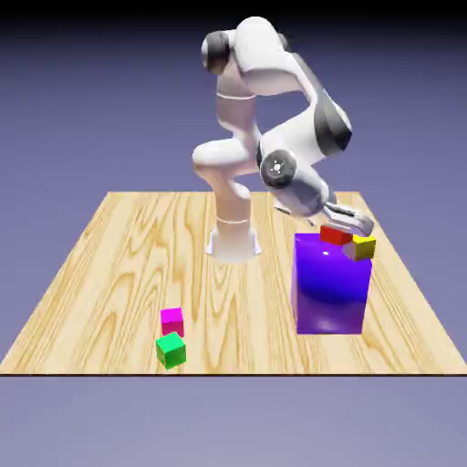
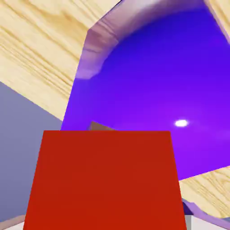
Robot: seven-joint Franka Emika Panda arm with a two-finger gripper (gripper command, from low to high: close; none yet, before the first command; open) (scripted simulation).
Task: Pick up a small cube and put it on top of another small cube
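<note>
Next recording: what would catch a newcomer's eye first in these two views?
The big purple block on the exterior view's right side of the table dominates. On top of it the claw holds the orange-red cube right beside the yellow cube, which sits at the block's top corner. In the hand view the orange-red cube fills the lower half, with the purple block glossy behind it.

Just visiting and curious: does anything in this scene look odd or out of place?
Slightly: the small yellow cube sits at the big purple block's far right corner, seemingly overhanging the edge. The gripper holds the small orange-red cube beside it.
</note>
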